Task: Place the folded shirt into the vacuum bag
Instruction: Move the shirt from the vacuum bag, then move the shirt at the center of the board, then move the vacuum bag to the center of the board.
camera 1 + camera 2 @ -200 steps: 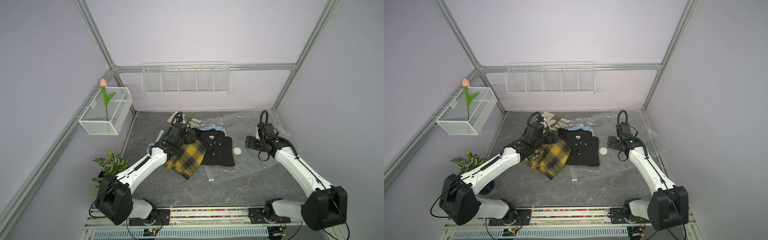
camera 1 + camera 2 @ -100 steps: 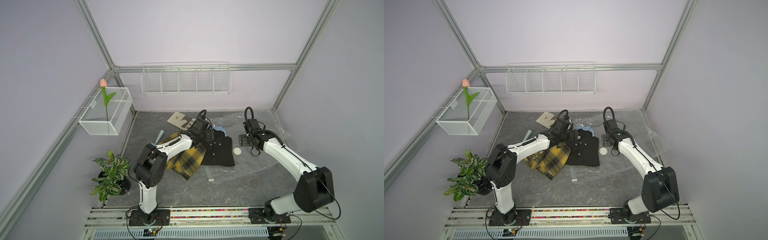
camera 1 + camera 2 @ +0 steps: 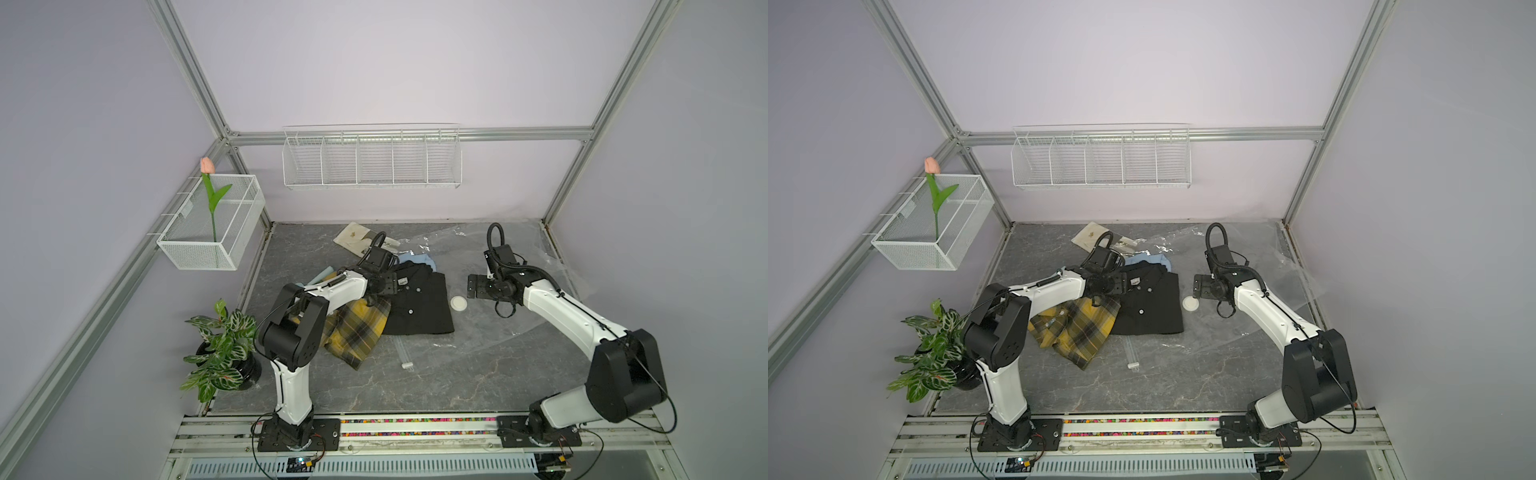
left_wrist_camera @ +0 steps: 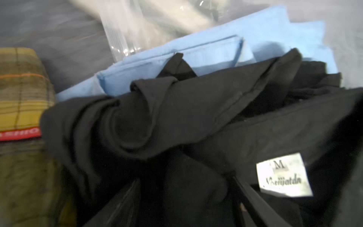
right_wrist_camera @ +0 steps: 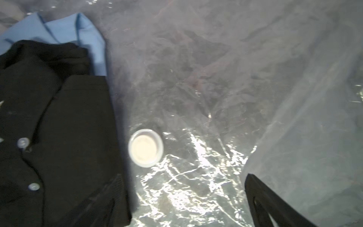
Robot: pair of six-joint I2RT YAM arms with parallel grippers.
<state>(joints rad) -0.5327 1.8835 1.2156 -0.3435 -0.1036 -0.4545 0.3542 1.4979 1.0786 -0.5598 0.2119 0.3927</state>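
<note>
Vacuum bag (image 5: 216, 78) lies crinkled (valve (image 5: 145, 147) just beside black shirt (image 5: 59, 127)) under right gripper (image 3: 473, 286).

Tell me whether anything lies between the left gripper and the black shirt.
Nothing visible does. The left gripper is at the collar of the black shirt. In the left wrist view, uncovered black cloth lies between its open jaws. The blue shirt lies past the collar, and the plaid shirt is off to one side.

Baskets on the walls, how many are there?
2: a mesh basket on the side wall, holding a tulip, and a long wire basket on the back wall. None looks hidden.
</note>
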